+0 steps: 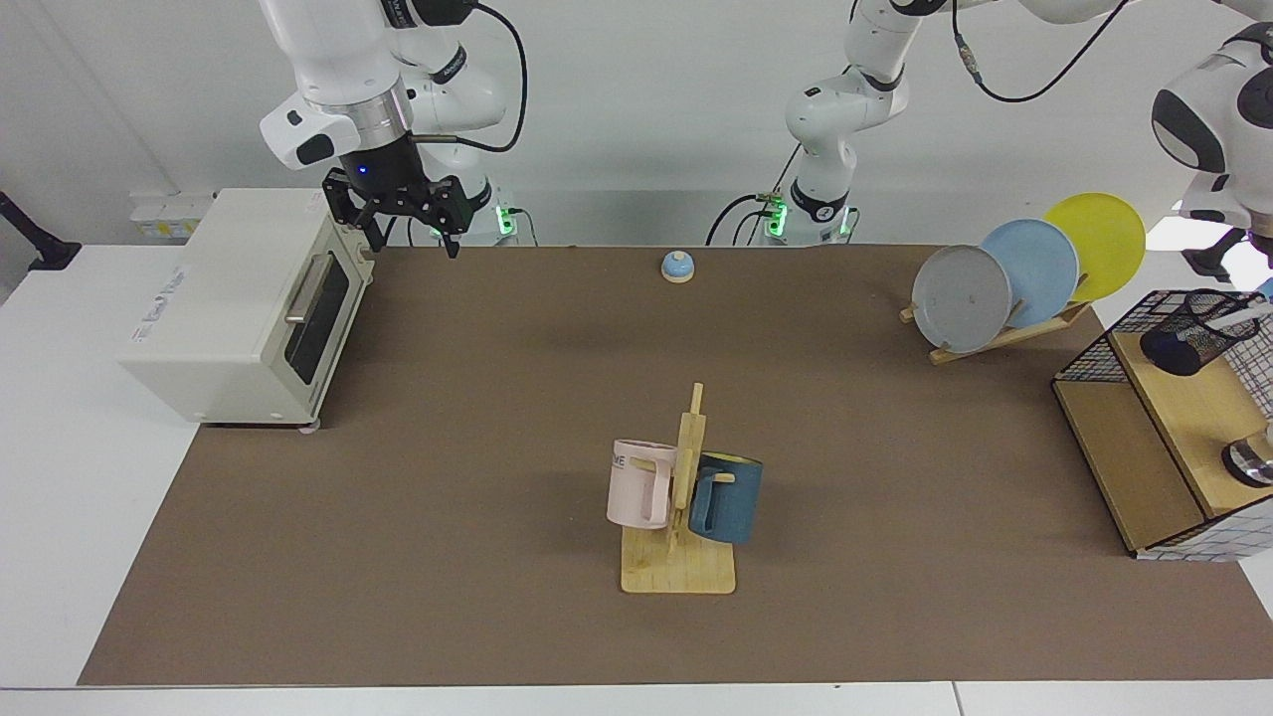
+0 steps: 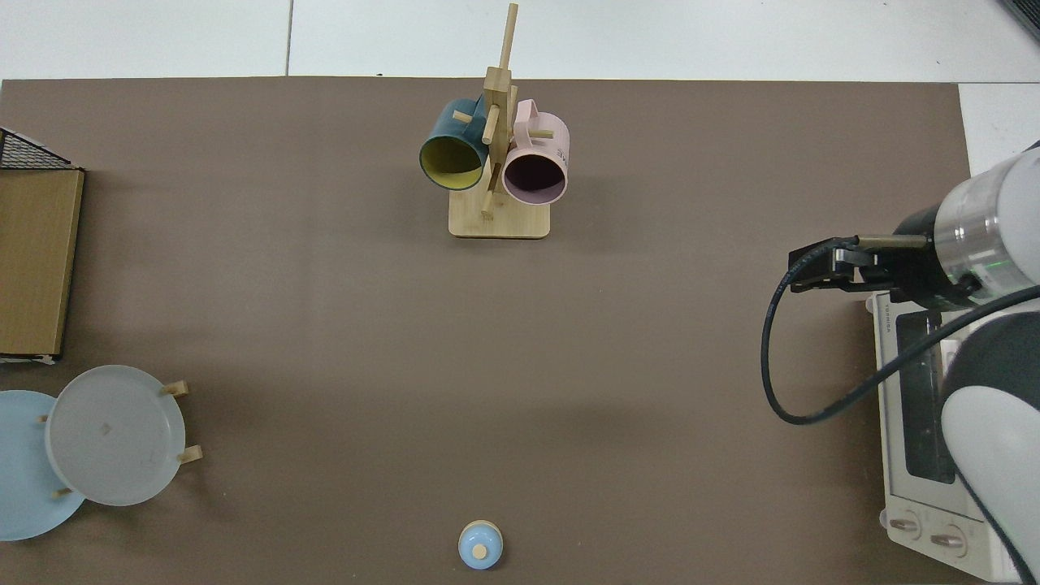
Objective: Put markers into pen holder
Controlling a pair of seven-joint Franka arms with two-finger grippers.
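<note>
The black mesh pen holder [image 1: 1189,336] stands on the wood shelf at the far right of the facing view. A white marker [image 1: 1243,314] with a blue end leans in it, its top toward the view's edge. My left gripper [image 1: 1245,255] hangs just above the holder, mostly cut off by the right edge. My right gripper [image 1: 416,243] is open and empty, hovering by the toaster oven's top corner. In the top view it shows as the black gripper [image 2: 800,272] at the right; the pen holder and marker lie outside that view.
A cream toaster oven [image 1: 239,303] sits at the facing view's left. A wooden mug tree [image 1: 681,517] with a pink and a blue mug stands mid-table. A plate rack [image 1: 1004,333] holds three plates near the wire-grid shelf [image 1: 1129,467]. A small blue knob [image 1: 677,266] sits at the back.
</note>
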